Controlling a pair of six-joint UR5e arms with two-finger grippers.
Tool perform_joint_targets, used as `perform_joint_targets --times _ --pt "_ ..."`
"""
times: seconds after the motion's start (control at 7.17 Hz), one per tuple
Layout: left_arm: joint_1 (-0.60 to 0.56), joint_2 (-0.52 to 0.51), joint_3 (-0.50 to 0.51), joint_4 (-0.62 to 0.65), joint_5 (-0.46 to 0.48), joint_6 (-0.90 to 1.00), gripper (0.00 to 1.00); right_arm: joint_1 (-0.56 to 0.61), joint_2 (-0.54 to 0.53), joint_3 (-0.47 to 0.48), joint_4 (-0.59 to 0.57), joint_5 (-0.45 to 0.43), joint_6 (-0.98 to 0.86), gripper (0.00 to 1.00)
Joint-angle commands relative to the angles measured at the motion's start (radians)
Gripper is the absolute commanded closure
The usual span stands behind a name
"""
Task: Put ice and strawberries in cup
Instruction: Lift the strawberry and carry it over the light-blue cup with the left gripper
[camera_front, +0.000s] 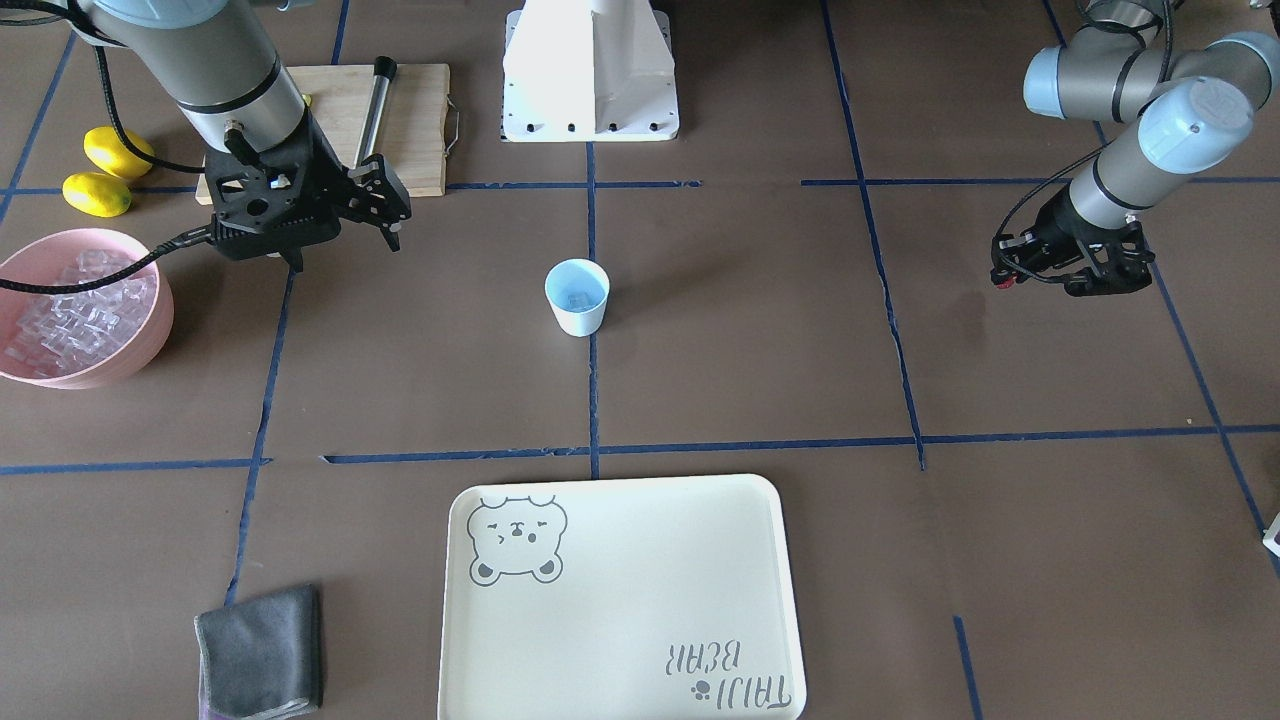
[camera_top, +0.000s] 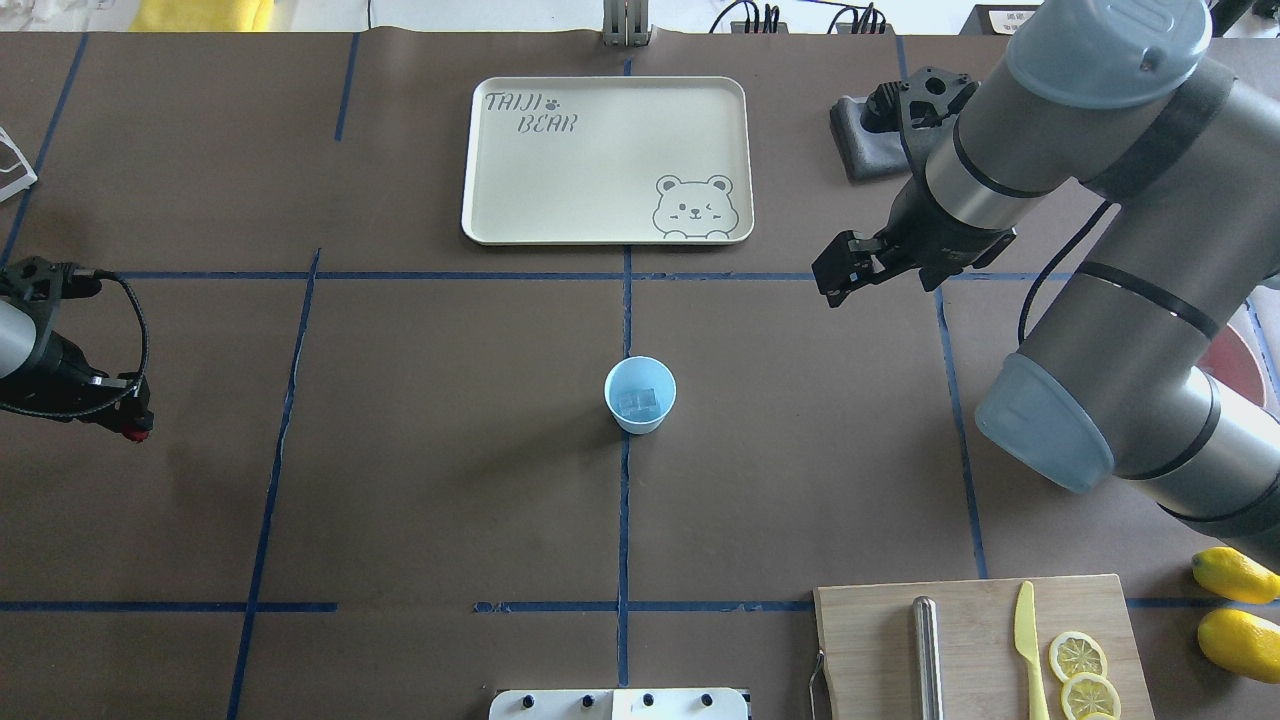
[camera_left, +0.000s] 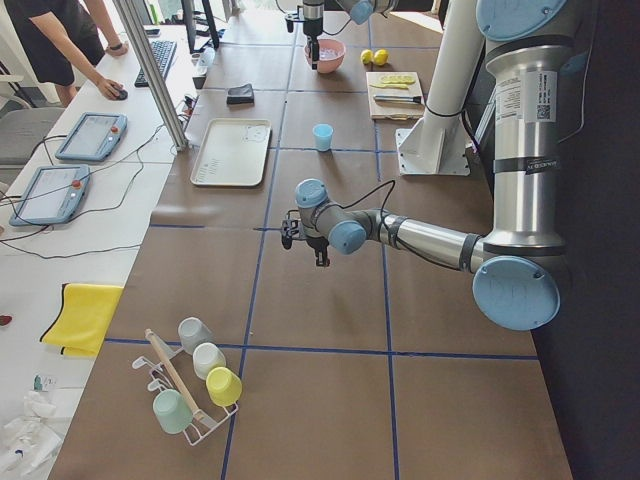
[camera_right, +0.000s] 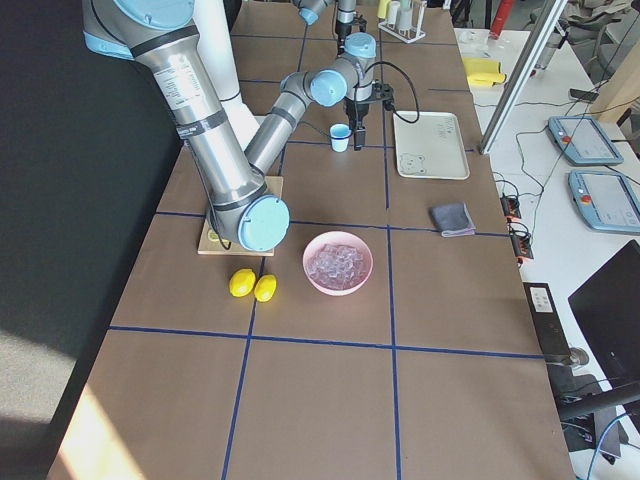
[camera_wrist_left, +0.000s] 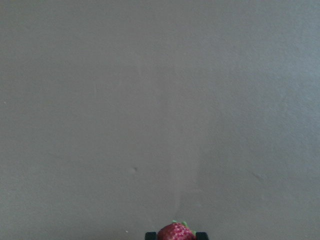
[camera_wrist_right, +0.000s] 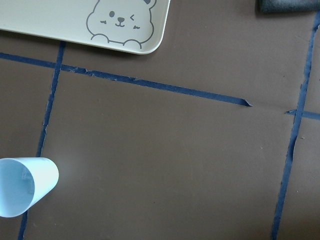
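Note:
The light-blue cup (camera_top: 640, 394) stands upright at the table's centre, on a blue tape line, with a couple of clear ice cubes (camera_top: 638, 403) in its bottom. More ice (camera_front: 75, 305) fills the pink bowl (camera_front: 163, 318). My left gripper (camera_top: 130, 425) hangs over bare table far to the cup's left, shut on a strawberry (camera_wrist_left: 176, 232) whose red top shows between the fingertips. My right gripper (camera_top: 832, 288) hovers between the cup and the pink bowl, seemingly open and empty. Its wrist view shows the cup (camera_wrist_right: 22, 186) at the lower left and no fingertips.
A cream bear tray (camera_top: 600, 160) lies beyond the cup, a grey cloth (camera_front: 260, 650) beside it. A wooden board (camera_top: 970, 640) carries a knife, a metal rod and lemon slices, with two lemons (camera_front: 105, 170) nearby. A rack of cups (camera_left: 195, 385) stands at the left end.

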Motion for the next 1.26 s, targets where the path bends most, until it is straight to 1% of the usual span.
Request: perform_joint_targets --times 0.0,0.14,0.28,0.42,0.56,0.7,0.84,0.98,1.12 --pt "-0.017 -0.023 -0.128 0.183 -0.008 0.001 1.0 0.014 -0.064 0.051 0.0 0.0 -0.003 0.01" --pt "-0.019 -0.092 -0.189 0.327 -0.005 -0.002 1.0 0.029 -0.093 0.062 0.0 0.0 -0.013 0.01" --pt "-0.016 -0.2 -0.196 0.434 0.0 -0.035 1.0 0.051 -0.118 0.066 0.0 0.0 -0.044 0.0" --pt "0.0 -0.296 -0.19 0.484 0.03 -0.109 1.0 0.081 -0.145 0.066 0.0 0.002 -0.103 0.0" --pt "0.05 -0.375 -0.179 0.507 0.038 -0.209 1.0 0.112 -0.18 0.066 0.0 0.004 -0.181 0.0" --pt "0.125 -0.46 -0.156 0.52 0.04 -0.335 1.0 0.152 -0.217 0.065 0.0 0.004 -0.261 0.0" --pt "0.154 -0.553 -0.109 0.52 0.066 -0.417 1.0 0.19 -0.248 0.063 0.0 0.007 -0.321 0.0" --pt "0.2 -0.626 -0.054 0.52 0.104 -0.472 1.0 0.216 -0.269 0.062 0.0 0.013 -0.367 0.0" --pt "0.216 -0.672 -0.019 0.517 0.11 -0.497 1.0 0.256 -0.291 0.057 0.002 0.066 -0.418 0.0"
